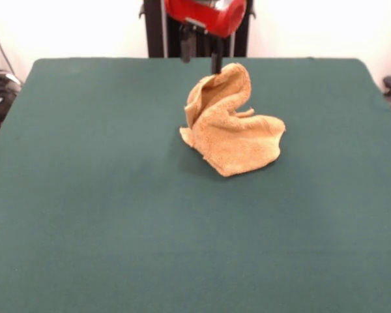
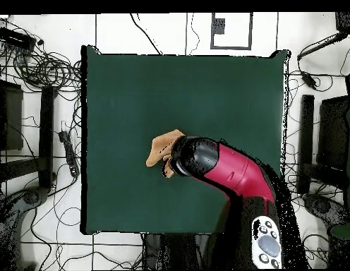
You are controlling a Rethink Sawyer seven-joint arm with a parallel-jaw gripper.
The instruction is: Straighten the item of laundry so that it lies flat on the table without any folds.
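Note:
The item of laundry (image 1: 238, 134), an orange-yellow terry towel, sits crumpled a little past the middle of the green table (image 1: 104, 195). One corner is drawn up into a peak while the rest lies bunched on the cloth. My gripper (image 1: 216, 68) comes down at that peak and is open at the raised edge. In the overhead view only a part of the towel (image 2: 162, 148) shows to the left of the red arm (image 2: 227, 169), which hides the gripper and the rest of the towel.
The table's far edge (image 1: 195, 59) runs well behind the towel. Cables and dark stands (image 2: 47, 134) lie on the floor around the table's sides.

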